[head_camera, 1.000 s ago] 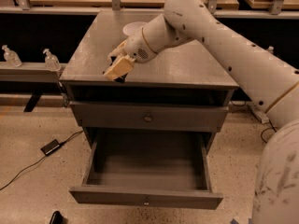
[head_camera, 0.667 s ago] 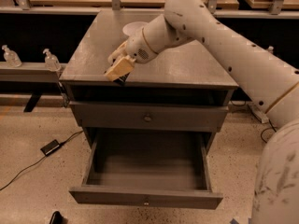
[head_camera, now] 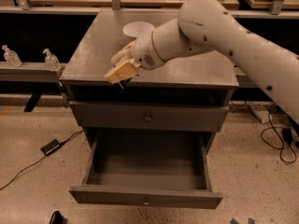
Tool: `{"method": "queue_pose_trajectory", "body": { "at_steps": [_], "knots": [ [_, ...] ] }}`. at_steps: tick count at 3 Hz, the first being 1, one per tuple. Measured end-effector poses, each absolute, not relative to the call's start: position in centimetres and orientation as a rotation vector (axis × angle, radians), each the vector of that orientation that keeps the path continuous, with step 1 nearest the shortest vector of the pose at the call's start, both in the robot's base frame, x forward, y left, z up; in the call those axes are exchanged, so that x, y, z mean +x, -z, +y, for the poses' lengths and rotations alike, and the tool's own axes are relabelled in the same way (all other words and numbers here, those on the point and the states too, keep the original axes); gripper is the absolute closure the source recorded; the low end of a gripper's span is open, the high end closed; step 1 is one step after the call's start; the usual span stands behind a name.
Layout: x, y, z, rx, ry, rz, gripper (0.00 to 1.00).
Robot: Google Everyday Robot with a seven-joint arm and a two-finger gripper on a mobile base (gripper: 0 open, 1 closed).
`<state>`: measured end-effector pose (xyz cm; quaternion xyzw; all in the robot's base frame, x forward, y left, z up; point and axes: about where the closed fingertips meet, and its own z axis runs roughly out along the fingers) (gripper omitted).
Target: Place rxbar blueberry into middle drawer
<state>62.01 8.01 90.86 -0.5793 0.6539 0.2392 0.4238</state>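
Note:
My gripper hangs over the front left edge of the grey cabinet top, above the drawers. Its tan fingers are shut on the rxbar blueberry; only a small dark end of the bar shows beneath them, the rest is hidden. The middle drawer is pulled wide open below, dull grey, with nothing visible inside. It lies below and slightly right of the gripper.
A white bowl sits at the back of the cabinet top. The upper drawer front with its round knob is closed. Two clear bottles stand on a shelf at left. A black adapter and cable lie on the floor.
The gripper has shifted slightly up and forward towards the cabinet's front edge, still holding the bar. The drawer and bowl have not moved.

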Motion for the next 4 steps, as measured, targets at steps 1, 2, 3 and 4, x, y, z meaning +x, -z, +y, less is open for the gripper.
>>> {"method": "queue_pose_trajectory", "body": {
  "at_steps": [1,2,3,4],
  "knots": [
    [58.8,-88.8,6.3,-1.344,-0.572,1.621,1.00],
    [54.8,-75.2,-1.1,-1.203,-0.620,1.788,1.00],
    [51.7,-63.9,-7.0,-1.087,-0.701,1.913,1.00],
    [50.7,-54.9,-10.8,-0.989,-0.787,1.976,1.00]
  ]
}}
